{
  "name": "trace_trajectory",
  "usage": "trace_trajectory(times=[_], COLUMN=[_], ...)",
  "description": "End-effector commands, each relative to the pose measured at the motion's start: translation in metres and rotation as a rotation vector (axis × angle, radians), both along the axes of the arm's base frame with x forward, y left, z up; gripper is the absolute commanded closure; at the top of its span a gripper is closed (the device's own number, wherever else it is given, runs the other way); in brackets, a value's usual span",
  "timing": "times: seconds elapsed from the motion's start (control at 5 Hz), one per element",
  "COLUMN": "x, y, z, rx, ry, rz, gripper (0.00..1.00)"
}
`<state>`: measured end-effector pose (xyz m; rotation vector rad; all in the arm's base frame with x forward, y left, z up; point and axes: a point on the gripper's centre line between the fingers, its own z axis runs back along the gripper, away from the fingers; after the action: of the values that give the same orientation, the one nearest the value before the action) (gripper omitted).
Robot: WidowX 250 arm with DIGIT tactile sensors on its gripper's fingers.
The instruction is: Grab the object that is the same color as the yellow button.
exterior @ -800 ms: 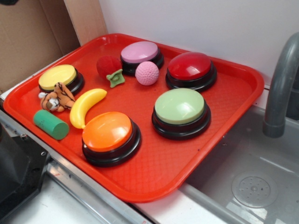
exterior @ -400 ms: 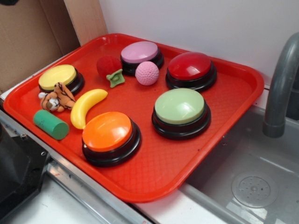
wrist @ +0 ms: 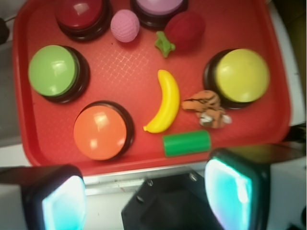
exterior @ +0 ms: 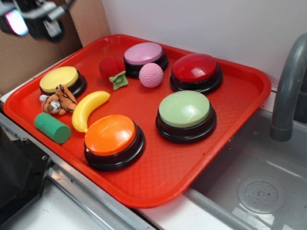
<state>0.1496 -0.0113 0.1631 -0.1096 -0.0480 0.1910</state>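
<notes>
A red tray (exterior: 230, 143) is sitting on the desk (exterior: 29, 215) beside a grey sink (exterior: 259, 172) with a faucet (exterior: 288, 81), and a white wall (exterior: 216, 24) and brown cardboard (exterior: 29, 52) are standing behind it. The gripper (exterior: 33, 19) is hanging high over the tray's far left corner, clear of everything; in the wrist view its fingers (wrist: 230, 191) are standing spread wide with nothing between them. The banana (exterior: 88, 109) is lying flat near the tray's left edge, just beside the tiger toy (exterior: 58, 100), with the green cylinder (exterior: 52, 127) near it toward the front-left corner and the orange button (exterior: 113, 140) near its lower tip; whether banana and tiger are actually touching is hard to tell. The yellow button (exterior: 61, 80) is sitting behind the tiger, which seems to be leaning against its base. Along the far edge a red ball (exterior: 111, 68) with a green leaf (exterior: 118, 79), a purple button (exterior: 145, 57), a pink ball (exterior: 151, 75) and a red button (exterior: 196, 72) are crowding together. The green button (exterior: 186, 115) is sitting mid-tray. Bare tray floor is lying open toward the near right corner and between the banana and the green button.
</notes>
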Motion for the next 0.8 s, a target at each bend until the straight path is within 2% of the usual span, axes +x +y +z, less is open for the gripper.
trace_trajectory(times=[0.0,0.2,0.4,0.6], x=[0.029,0.038,0.043,0.044], y=[0.012,0.023,0.034,0.037], z=[-0.068,-0.094,-0.122,-0.135], rx=[0.023,0.039,0.09,0.116], ry=[0.008,-0.007,0.024,0.054], rz=[0.288,0.401,0.468,0.498], gripper=[0.0,0.0,0.0,0.0])
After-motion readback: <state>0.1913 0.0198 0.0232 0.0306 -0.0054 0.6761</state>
